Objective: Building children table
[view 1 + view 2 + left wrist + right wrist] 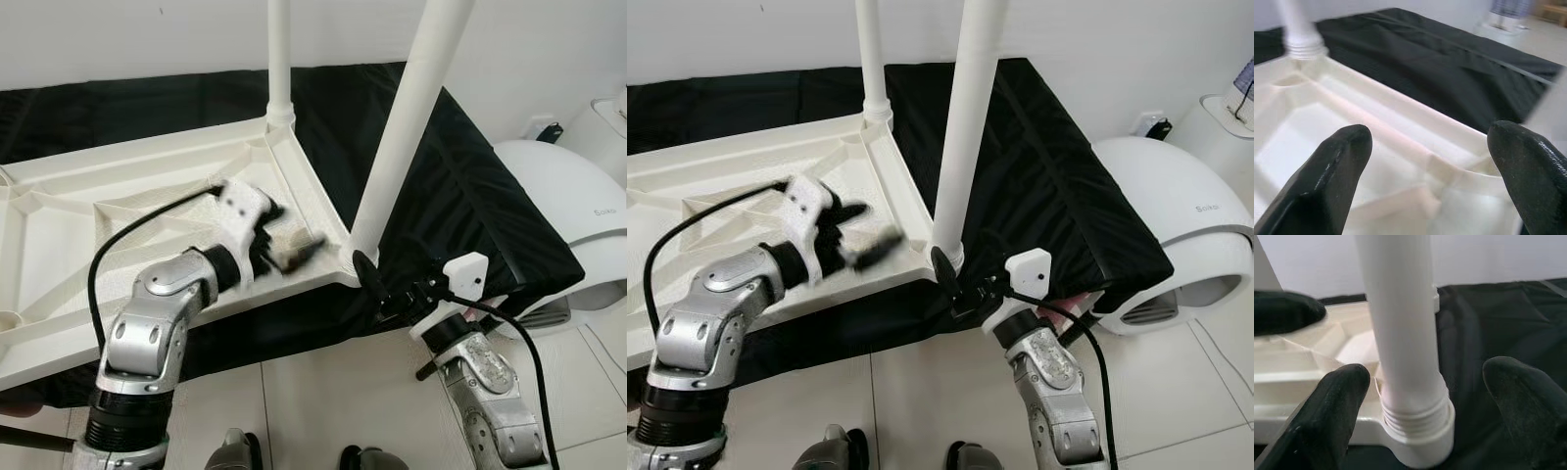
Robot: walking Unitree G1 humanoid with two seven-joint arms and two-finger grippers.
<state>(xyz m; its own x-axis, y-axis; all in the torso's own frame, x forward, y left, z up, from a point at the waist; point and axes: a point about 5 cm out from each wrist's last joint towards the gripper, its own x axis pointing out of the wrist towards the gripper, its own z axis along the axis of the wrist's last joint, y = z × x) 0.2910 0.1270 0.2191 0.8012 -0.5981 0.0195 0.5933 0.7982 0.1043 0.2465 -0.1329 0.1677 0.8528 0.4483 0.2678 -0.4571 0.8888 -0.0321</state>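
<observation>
Black cloth point(460, 186) covers the surface by a white wall, and the cream table top point(88, 245) lies upside down on it with two white legs point(416, 108) standing up from its corners. Left tool point(1430, 161) hovers over the ribbed underside, fingers spread wide and empty. Right tool point(1420, 401) sits open, its fingers either side of the near leg's threaded base, not touching.

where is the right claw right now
The right claw sits at the near right corner of the upturned white tabletop, its open fingers either side of the base of the near table leg, beside the black cloth.
</observation>
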